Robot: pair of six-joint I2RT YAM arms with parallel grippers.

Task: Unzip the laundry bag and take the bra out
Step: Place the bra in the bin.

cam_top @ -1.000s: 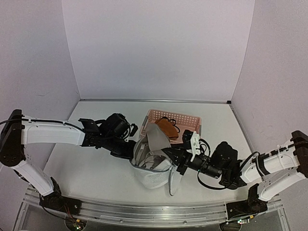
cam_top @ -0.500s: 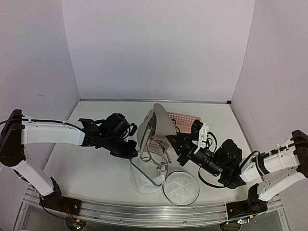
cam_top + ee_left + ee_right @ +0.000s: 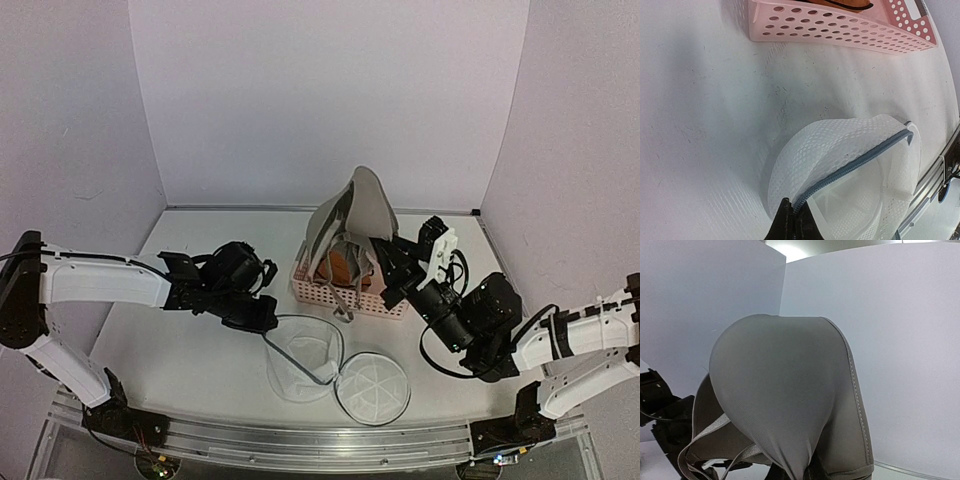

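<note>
Overhead, my right gripper has lifted the grey-taupe padded bra out of the translucent white mesh laundry bag, and it now hangs over the pink perforated plastic basket. Left wrist: my left gripper pinches the unzipped rim. Right wrist: the bra hangs pinched in my jaws; I judge only the release remains.

Robot lab booth: bare white walls, aluminium rail.

There is one pink basket. One grey bra hangs above the basket. One orange-brown cloth thing lies inside the basket. One white mesh laundry bag sits in front of the basket, and it has one round lid. There are two grippers: the left gripper to the left of the basket and the right gripper just to its right.
</note>
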